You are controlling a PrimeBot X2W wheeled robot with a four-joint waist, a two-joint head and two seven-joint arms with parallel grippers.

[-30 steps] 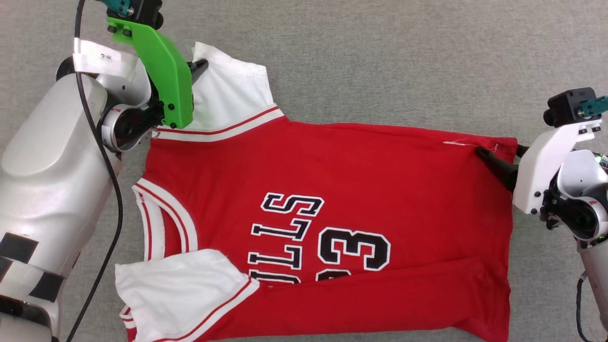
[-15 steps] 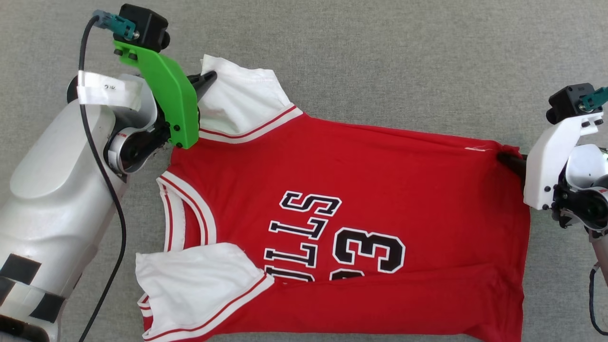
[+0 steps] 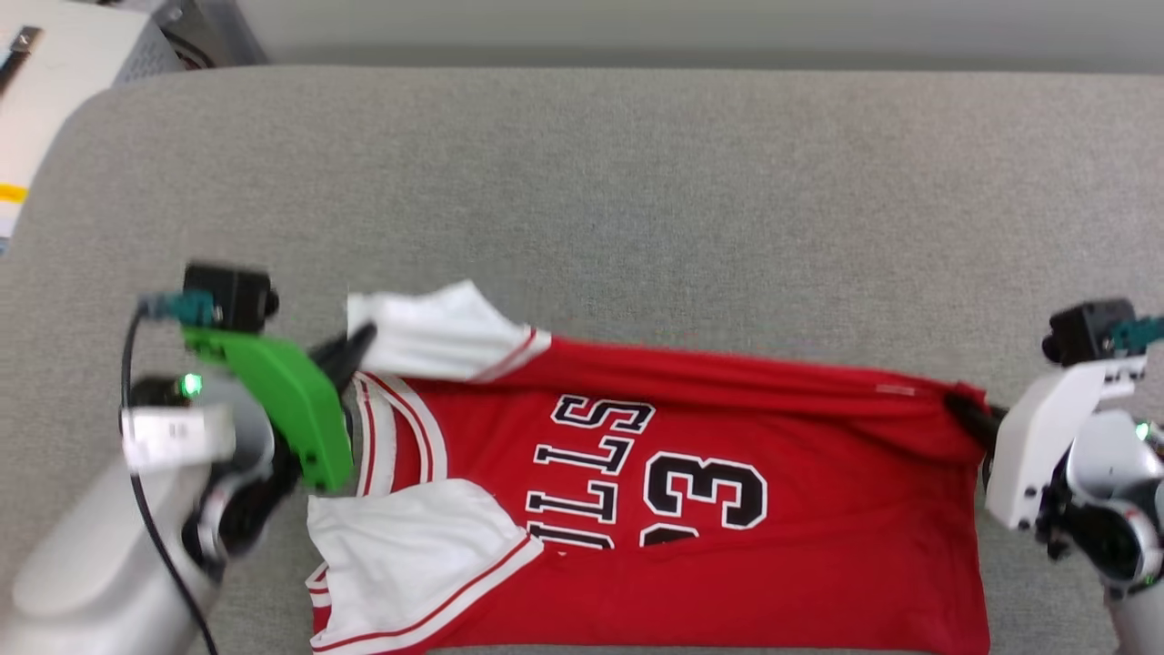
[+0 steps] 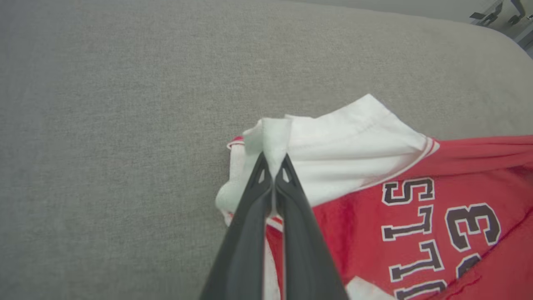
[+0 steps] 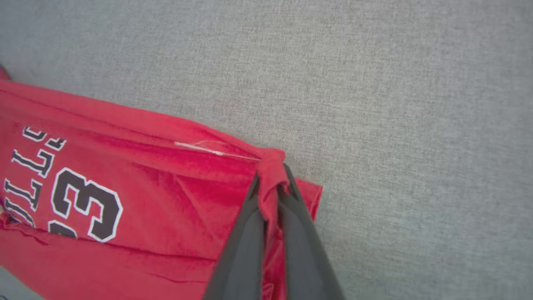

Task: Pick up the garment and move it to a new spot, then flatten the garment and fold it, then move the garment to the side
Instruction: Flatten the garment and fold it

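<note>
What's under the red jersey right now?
The jersey lies on a grey fabric surface, visible beyond its edges. Whatever is directly beneath the cloth is covered and cannot be seen. Its near fold also hides part of the number.

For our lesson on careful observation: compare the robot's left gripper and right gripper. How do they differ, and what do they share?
The left gripper pinches a white sleeve of the garment; the right gripper pinches its red hem corner. The left gripper carries a green camera bracket; the right gripper carries a white bracket. Shared: both have dark fingers and jaws shut on the same garment.
</note>
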